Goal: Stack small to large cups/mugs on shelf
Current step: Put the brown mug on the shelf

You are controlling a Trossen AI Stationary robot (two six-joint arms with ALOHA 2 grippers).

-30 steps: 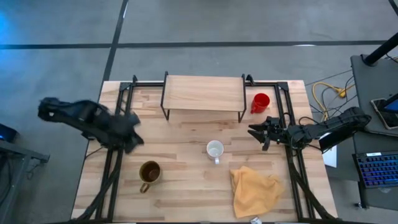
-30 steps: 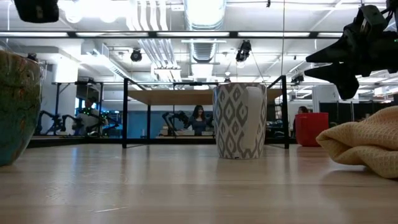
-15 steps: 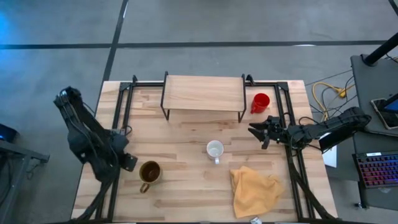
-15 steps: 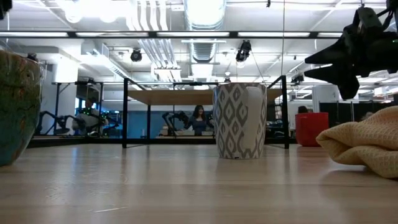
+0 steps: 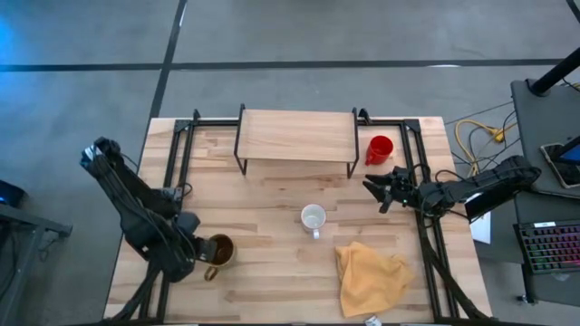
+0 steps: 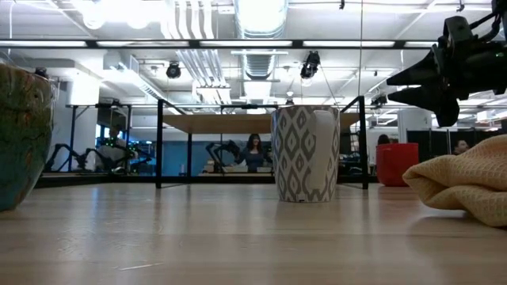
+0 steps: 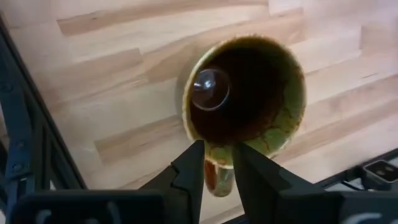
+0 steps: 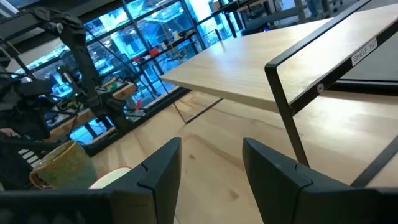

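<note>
Your left gripper (image 7: 217,163) hangs straight over the brown mug (image 7: 244,99), its jaws parted only a little and astride the near rim where the handle joins; they hold nothing yet. The mug stands upright on the table (image 5: 272,281), well apart from the shelf (image 5: 296,135).

Judge this mug as glazed ceramic: rigid, fairly heavy for its size, slick under the pads, and apt to chip if it knocks the shelf edge. The wall at the handle root is your best hold, one finger inside the rim and one outside, since the handle would stop it turning in the jaws. Squeeze firmly, because a glossy wall may slide.

Your right gripper (image 5: 379,193) waits with jaws partly open and empty. The red mug (image 5: 380,148) is just to one side of them beside the shelf's end, and the white mug (image 5: 314,218) lies off to the other side, nearer the cloth (image 5: 372,279). The white one shows a grey diamond pattern in the low view.

As for writing, a small white label (image 8: 363,51) sits on the shelf's black frame ahead of the right jaws, and its print reads "SHELF" and a short number. No brand shows on any mug.
</note>
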